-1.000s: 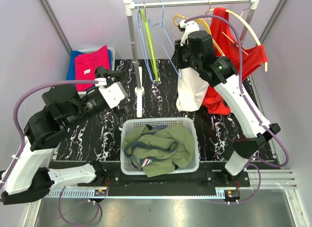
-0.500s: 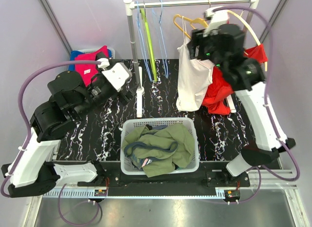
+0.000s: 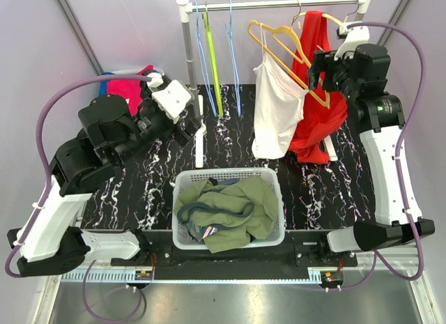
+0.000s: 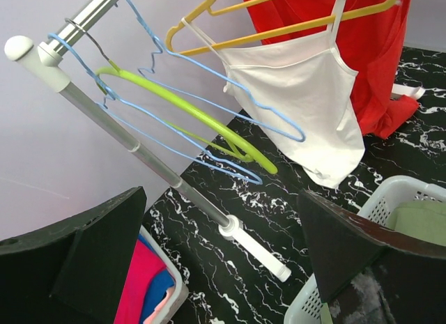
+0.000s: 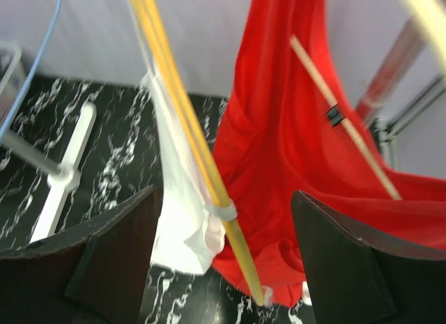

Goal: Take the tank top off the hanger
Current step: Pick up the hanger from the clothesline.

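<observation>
Black and spread wide, the right gripper [image 5: 223,195] stands open around the lower arm of the orange-yellow plastic hanger [image 5: 187,122] without pinching it; the bar runs between the jaws with room on both sides, which reads as a claw lined up to steady or tip the hanger rather than carry it. At its 9 o'clock in the overhead view hangs the white thin-strapped tank top [image 3: 275,111], by its straps from that tilted hanger, so the garment is not yet off. At the claw's 6 o'clock droops a red sleeveless garment [image 3: 317,132] on a paler hanger, crowding the white one from behind. Both hangers hook over the silver metal rail [image 3: 279,3] at 12 o'clock. The left gripper [image 4: 223,247] is fully open and empty, held well apart at the tank top's 9 o'clock, beside the rack's upright post and facing the bare lime-green hanger [image 4: 202,118]; it looks parked to reach in for the cloth. At 6 o'clock of the rack sits the white slotted plastic basket [image 3: 182,179], already holding olive-green clothes [image 3: 233,205], probably the drop spot.
</observation>
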`<state>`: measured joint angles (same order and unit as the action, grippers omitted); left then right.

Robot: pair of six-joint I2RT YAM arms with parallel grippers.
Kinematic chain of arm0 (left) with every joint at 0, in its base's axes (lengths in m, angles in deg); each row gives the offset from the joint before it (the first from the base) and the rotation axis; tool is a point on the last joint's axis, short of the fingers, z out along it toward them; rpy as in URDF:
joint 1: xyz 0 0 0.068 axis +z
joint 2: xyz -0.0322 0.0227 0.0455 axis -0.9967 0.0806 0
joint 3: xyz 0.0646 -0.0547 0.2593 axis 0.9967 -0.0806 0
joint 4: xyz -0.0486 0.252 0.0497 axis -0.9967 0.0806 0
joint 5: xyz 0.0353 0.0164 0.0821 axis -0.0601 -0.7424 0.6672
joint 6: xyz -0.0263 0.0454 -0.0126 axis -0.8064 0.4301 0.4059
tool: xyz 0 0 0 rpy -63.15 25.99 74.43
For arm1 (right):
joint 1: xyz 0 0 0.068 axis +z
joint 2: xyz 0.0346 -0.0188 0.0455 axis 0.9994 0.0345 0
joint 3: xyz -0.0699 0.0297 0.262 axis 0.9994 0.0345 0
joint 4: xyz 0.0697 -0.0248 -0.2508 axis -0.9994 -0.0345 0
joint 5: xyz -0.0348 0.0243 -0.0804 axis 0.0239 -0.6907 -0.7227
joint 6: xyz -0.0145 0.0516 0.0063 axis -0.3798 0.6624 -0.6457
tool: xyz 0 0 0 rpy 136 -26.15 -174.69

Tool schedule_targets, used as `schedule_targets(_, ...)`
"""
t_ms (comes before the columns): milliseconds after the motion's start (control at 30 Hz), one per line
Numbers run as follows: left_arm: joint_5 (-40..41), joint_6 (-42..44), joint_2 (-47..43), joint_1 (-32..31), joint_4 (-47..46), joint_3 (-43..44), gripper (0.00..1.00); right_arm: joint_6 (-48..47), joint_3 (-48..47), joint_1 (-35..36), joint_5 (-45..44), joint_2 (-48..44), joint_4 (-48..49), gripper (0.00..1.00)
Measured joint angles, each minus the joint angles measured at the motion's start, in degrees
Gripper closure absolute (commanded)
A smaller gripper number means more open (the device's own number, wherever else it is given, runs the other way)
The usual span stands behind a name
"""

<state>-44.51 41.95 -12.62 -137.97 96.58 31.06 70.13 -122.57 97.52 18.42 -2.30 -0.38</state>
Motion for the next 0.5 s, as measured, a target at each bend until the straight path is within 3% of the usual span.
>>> schedule_targets(267,-0.2,-1.3,1.4,0.0,1.2,0.3,0.01,-0.5,5.6,-3.9,13.3,-2.2,1.2,0.17)
schedule_targets(500,-0.5,-2.6,1.0,0.0,1.8,0.0,0.01,0.7,5.5,-4.8,16.9,-1.9,3.4,0.21)
